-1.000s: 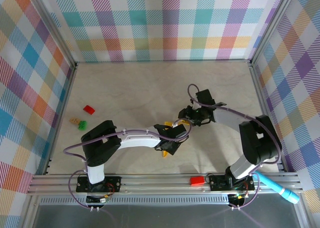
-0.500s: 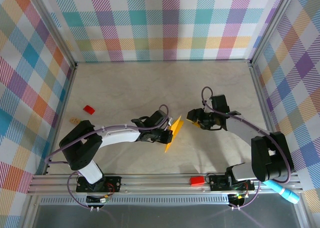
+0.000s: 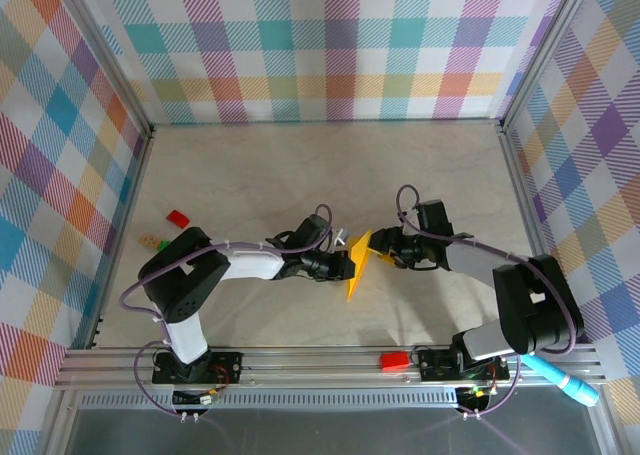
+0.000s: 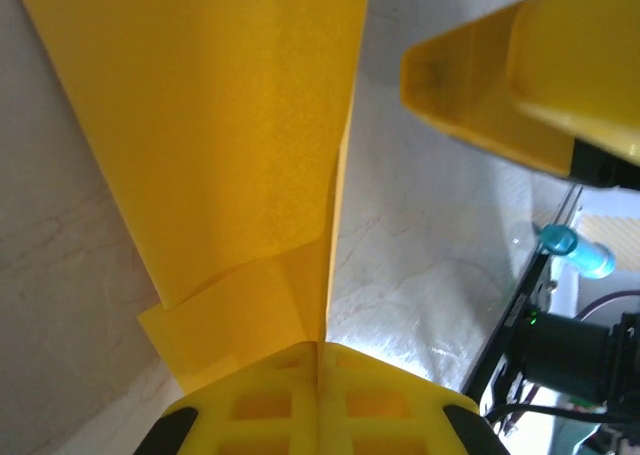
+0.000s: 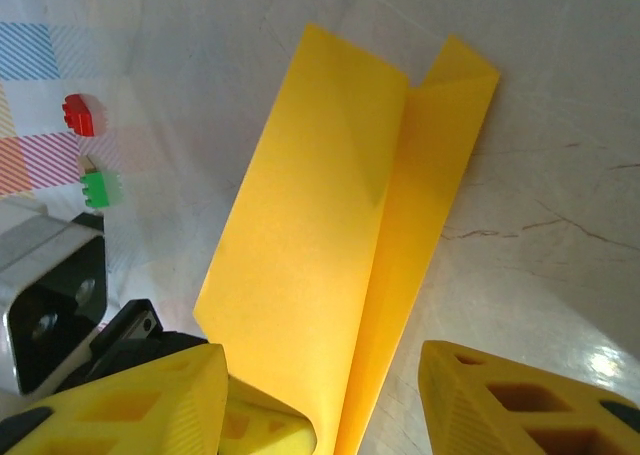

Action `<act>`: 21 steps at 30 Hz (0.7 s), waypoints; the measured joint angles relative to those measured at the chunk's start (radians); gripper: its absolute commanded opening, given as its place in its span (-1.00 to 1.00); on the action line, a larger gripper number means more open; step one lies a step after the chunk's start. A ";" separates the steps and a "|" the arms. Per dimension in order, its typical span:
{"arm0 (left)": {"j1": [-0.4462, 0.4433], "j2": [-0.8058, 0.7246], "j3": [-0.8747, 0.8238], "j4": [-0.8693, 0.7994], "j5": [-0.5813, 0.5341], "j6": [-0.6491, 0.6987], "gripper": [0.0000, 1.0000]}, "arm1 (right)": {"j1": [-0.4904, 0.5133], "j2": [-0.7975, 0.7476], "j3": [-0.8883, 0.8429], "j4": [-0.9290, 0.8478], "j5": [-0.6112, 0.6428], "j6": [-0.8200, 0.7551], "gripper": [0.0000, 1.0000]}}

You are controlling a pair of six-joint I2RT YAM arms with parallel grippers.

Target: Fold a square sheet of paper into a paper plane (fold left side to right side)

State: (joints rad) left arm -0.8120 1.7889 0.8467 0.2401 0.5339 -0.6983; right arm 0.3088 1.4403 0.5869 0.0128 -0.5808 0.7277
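At the middle of the table (image 3: 260, 180), your left gripper (image 3: 343, 266) pinches the folded yellow sheet of paper (image 3: 359, 273) by one edge, fingers closed on it. Your right gripper (image 3: 384, 256) sits just beside, fingers partly open around the sheet's end.

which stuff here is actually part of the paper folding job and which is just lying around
In the job:
yellow-orange sheet of paper, partly folded
left gripper, shut on the sheet
right gripper, open

Lying about:
red block at the left
green block
red block on the front rail
light blue cylinder
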 measured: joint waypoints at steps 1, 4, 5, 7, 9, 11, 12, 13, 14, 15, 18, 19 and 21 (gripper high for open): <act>0.004 0.010 0.000 0.016 0.006 -0.015 -1.00 | 0.005 0.006 0.000 0.007 0.000 0.002 0.05; 0.012 0.047 -0.003 0.074 0.027 -0.060 -1.00 | 0.020 0.021 0.000 0.029 0.000 0.021 0.03; 0.014 0.057 -0.006 0.095 0.034 -0.075 -1.00 | 0.024 0.026 0.000 0.037 0.001 0.025 0.03; 0.016 0.075 -0.011 0.131 0.049 -0.105 -1.00 | 0.032 0.038 0.000 0.053 0.001 0.035 0.02; 0.019 0.093 -0.016 0.174 0.060 -0.134 -1.00 | 0.037 0.055 0.000 0.063 0.005 0.045 0.02; 0.023 0.109 -0.022 0.211 0.070 -0.159 -1.00 | 0.040 0.069 0.000 0.071 0.008 0.051 0.02; 0.024 0.114 -0.026 0.230 0.073 -0.173 -1.00 | 0.041 0.076 0.000 0.076 0.010 0.055 0.02; 0.026 0.117 -0.030 0.240 0.077 -0.182 -1.00 | 0.042 0.080 0.000 0.079 0.013 0.056 0.02; 0.029 0.118 -0.036 0.256 0.079 -0.192 -1.00 | 0.045 0.083 0.000 0.082 0.016 0.059 0.02; 0.031 0.118 -0.040 0.269 0.080 -0.201 -1.00 | 0.045 0.085 0.000 0.085 0.018 0.060 0.02; 0.039 0.119 -0.041 0.297 0.087 -0.219 -1.00 | 0.046 0.093 0.000 0.101 0.022 0.063 0.01; 0.041 0.119 -0.042 0.307 0.087 -0.226 -1.00 | 0.046 0.097 0.002 0.104 0.023 0.063 0.02; 0.043 0.120 -0.042 0.322 0.090 -0.233 -1.00 | 0.047 0.110 0.004 0.110 0.023 0.062 0.01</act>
State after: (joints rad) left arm -0.7685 1.9087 0.8047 0.5621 0.6243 -0.9314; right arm 0.3553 1.5505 0.5907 0.1226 -0.5579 0.7898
